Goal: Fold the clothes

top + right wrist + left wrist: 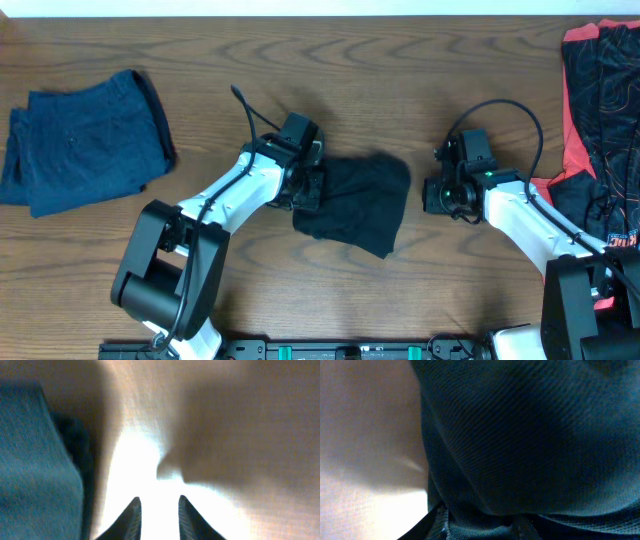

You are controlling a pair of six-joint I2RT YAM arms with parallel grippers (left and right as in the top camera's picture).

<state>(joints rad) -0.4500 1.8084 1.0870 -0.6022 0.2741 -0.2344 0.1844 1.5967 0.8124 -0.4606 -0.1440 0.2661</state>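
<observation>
Black trousers, folded into a small bundle, lie at the table's middle. My left gripper is at the bundle's left edge. In the left wrist view the dark fabric fills most of the frame and bunches between the two fingers, and the left gripper is part open around it. My right gripper hovers just off the bundle's right side, apart from it. Its fingers stand slightly parted, so the right gripper is open over bare table with nothing between them. The trousers' edge shows at that view's left.
A folded dark blue garment lies at the far left. A red-and-black patterned piece lies along the right edge, beside the right arm. Bare wooden table stretches along the back.
</observation>
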